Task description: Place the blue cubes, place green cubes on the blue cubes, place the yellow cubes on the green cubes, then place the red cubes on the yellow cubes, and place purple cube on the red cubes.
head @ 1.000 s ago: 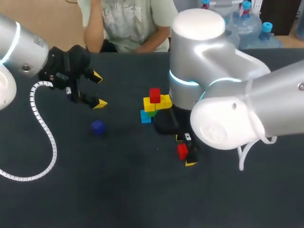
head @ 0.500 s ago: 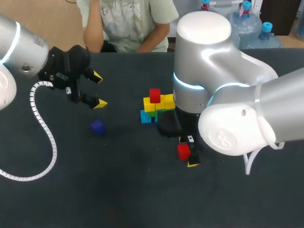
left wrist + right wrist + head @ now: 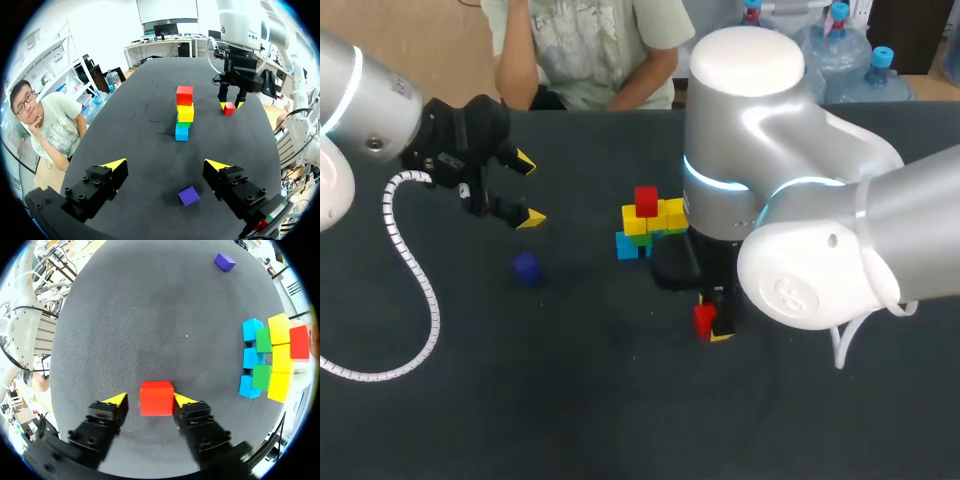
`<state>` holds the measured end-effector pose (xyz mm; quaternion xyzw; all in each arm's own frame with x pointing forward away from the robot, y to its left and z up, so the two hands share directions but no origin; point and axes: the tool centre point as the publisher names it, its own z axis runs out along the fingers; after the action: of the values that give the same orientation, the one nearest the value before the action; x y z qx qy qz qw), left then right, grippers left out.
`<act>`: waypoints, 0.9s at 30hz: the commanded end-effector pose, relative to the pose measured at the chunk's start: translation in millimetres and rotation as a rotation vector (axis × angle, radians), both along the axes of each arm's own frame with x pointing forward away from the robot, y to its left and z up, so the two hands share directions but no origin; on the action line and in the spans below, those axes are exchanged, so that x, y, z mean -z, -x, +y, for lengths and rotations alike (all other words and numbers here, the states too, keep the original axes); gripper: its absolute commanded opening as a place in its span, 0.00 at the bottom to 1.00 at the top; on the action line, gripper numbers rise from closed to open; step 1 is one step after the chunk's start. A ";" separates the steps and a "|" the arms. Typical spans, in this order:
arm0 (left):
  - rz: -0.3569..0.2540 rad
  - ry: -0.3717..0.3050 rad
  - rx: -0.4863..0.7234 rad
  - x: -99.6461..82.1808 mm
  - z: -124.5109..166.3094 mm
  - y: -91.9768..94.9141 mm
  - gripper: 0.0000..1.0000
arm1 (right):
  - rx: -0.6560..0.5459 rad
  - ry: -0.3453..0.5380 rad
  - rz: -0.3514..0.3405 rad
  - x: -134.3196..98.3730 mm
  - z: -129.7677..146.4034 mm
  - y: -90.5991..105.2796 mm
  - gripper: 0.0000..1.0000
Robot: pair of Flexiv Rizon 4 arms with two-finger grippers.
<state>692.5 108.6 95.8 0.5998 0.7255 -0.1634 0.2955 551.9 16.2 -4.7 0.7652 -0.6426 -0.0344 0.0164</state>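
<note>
A stack of blue, green and yellow cubes (image 3: 645,228) stands mid-table with one red cube (image 3: 646,200) on top. A second red cube (image 3: 703,318) lies on the table in front of the stack, between the fingers of my right gripper (image 3: 712,322). In the right wrist view one fingertip touches this red cube (image 3: 156,398) and the other shows a small gap, so my right gripper (image 3: 148,399) is half open and closing. The purple cube (image 3: 526,267) lies left of the stack. My left gripper (image 3: 528,188) hovers open behind it, with the purple cube (image 3: 189,195) under and ahead of its fingers.
A white coiled cable (image 3: 415,270) from my left arm lies on the dark table (image 3: 570,400) at the left. My right arm's bulky body hangs over the table's right half, close beside the stack (image 3: 272,357).
My right gripper's fingers have narrowed around the loose red cube on the table. The left arm, the stack and the purple cube have not moved.
</note>
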 end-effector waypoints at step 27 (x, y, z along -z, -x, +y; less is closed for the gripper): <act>-0.001 0.003 0.003 0.9 0.9 -0.6 1.00 | -0.025 -0.016 -0.085 -38.6 0.1 -23.4 0.00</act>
<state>692.5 108.6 95.8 0.5998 0.7255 -0.1634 0.2955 574.4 21.3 24.0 0.7741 -0.6329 -0.0086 -0.0121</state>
